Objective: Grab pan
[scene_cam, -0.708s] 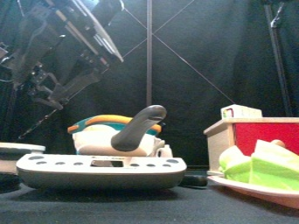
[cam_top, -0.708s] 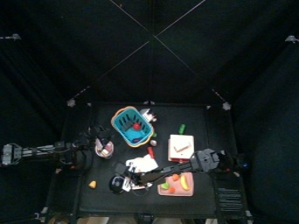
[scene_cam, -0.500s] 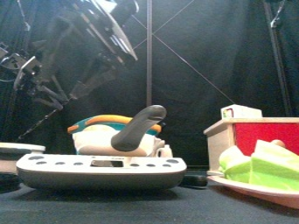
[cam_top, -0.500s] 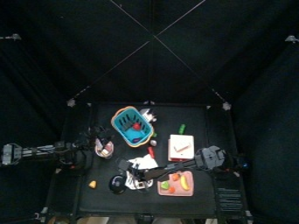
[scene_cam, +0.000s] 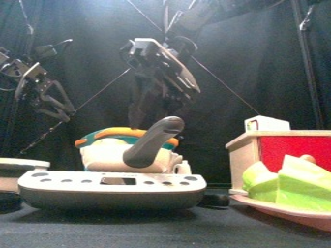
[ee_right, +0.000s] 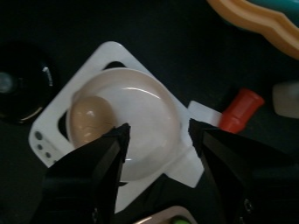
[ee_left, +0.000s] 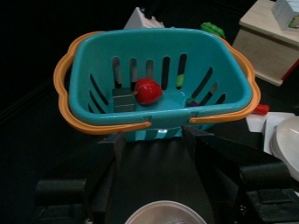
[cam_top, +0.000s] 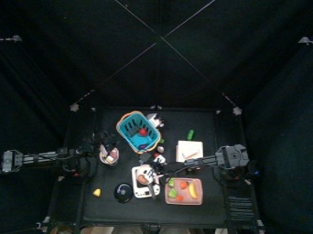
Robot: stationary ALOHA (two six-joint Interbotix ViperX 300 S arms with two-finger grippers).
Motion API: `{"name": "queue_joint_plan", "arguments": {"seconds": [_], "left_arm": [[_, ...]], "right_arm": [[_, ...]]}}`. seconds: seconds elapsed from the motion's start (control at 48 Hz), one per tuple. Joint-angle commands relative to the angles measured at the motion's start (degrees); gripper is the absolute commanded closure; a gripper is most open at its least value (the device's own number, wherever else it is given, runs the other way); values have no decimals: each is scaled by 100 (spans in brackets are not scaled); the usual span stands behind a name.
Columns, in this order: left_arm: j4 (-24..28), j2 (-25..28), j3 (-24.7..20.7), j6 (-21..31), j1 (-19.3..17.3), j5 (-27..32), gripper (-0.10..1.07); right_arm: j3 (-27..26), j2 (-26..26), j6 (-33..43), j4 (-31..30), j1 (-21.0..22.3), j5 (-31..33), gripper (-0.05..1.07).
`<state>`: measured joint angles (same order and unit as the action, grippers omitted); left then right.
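The pan (cam_top: 123,191) is a white round dish with a grey handle, on a white toy stove at the table's front left, and it also shows in the right wrist view (ee_right: 24,83). My right gripper (cam_top: 156,171) is open and empty. It hangs over the pan, just right of a black lid, not touching the pan. In the right wrist view the gripper (ee_right: 170,149) stands over the white pan (ee_right: 122,105). In the front view it (scene_cam: 162,68) hangs above the stove (scene_cam: 110,184). My left gripper (cam_top: 91,157) rests at the table's left side.
A teal basket with an orange rim (cam_top: 137,130) (ee_left: 158,79) holds a red ball (ee_left: 146,89). A red-and-white box (cam_top: 189,151) (scene_cam: 285,145) and a tray of green and orange food (cam_top: 184,191) stand at the right. A small yellow piece (cam_top: 97,193) lies at the front left.
My right gripper has moved right and back, from near the black lid to hang over the pan. The left arm has not moved.
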<state>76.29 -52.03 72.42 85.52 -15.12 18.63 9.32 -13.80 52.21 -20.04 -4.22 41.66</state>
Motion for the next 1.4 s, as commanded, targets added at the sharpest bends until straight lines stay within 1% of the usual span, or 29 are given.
{"name": "queue_joint_plan", "arguments": {"seconds": [0.0,0.292,0.479,0.792,1.062,1.375], "left_arm": [[0,9,-70,0,-9,0,7],[9,9,-70,0,-9,-9,7],[0,9,-70,0,-9,9,7],[9,9,-70,0,-9,0,7],[0,9,-70,0,-9,-26,7],[0,9,-70,0,-9,-26,7]], "right_arm": [[44,281,0,-114,18,-26,13],[220,229,-9,-237,35,-97,14],[237,88,-18,-246,53,-334,14],[264,-70,-9,-237,123,-360,17],[264,-229,-9,-229,158,-369,27],[246,-176,9,-202,167,-352,47]]}}
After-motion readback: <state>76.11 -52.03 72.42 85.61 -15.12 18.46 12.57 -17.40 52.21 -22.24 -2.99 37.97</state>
